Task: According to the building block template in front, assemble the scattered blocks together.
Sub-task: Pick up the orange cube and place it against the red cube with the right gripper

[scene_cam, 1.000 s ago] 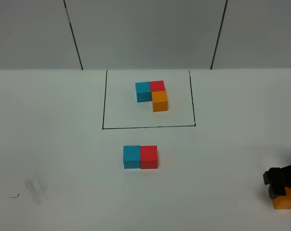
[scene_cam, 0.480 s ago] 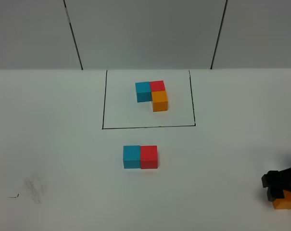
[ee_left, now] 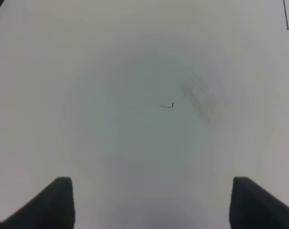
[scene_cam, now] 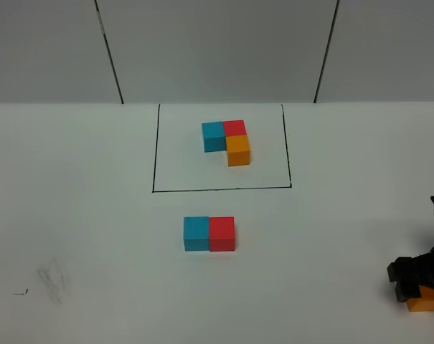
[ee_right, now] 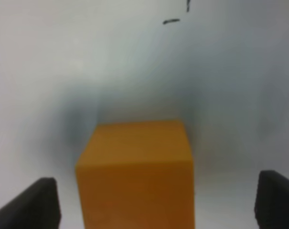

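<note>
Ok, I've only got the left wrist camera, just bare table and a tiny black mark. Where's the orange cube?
Observer: The loose orange cube sits between the right gripper's open jaws, with a gap on each side.
Operator: And the other two?
Observer: The blue cube and red cube touch side by side, blue to the left in the high view, in front of the framed template.
Operator: Where does orange go?
Observer: In the template, its orange piece sits on the near side of its red piece.
</note>
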{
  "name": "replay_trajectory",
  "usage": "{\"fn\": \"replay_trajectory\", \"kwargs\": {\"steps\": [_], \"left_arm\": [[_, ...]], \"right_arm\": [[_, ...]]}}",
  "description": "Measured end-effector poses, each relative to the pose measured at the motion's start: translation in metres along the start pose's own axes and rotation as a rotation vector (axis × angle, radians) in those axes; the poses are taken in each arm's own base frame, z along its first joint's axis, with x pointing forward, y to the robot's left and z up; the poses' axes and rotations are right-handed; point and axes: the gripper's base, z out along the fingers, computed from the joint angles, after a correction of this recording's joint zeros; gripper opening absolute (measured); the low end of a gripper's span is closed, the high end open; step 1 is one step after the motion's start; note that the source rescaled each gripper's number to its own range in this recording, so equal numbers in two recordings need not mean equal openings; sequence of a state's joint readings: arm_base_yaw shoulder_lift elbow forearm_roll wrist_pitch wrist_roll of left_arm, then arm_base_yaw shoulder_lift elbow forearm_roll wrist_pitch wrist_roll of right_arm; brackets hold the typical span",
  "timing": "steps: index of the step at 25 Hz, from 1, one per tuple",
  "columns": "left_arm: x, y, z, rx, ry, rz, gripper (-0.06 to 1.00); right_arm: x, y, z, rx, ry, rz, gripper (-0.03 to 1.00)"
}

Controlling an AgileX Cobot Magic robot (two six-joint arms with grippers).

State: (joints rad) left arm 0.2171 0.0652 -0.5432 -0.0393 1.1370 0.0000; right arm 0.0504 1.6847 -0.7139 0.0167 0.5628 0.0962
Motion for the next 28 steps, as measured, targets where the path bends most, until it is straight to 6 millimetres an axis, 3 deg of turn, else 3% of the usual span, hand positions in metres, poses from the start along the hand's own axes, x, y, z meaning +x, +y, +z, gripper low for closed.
{"fn": "replay_trajectory", "kwargs": {"steps": [9,14,22,28], "left_arm": [[0.0000,0.0000,0.0000,0.000,0.000,0.000,0.61],[0.0000,0.0000,0.0000,0.000,0.000,0.000,0.61],[0.0000,0.0000,0.0000,0.000,0.000,0.000,0.61],[0.0000,0.0000,0.0000,0.000,0.000,0.000,0.61]], "right_arm": [[-0.0002,0.0000,0.0049,0.000,0.004,-0.006,0.66],[-0.0007,0.0001,0.0049,-0.001,-0.002,-0.005,0.46],[-0.0013,0.0008,0.0049,-0.008,-0.009,0.005,0.00],[-0.0030,0.0016,0.0049,-0.018,-0.027,0.019,0.00]]}}
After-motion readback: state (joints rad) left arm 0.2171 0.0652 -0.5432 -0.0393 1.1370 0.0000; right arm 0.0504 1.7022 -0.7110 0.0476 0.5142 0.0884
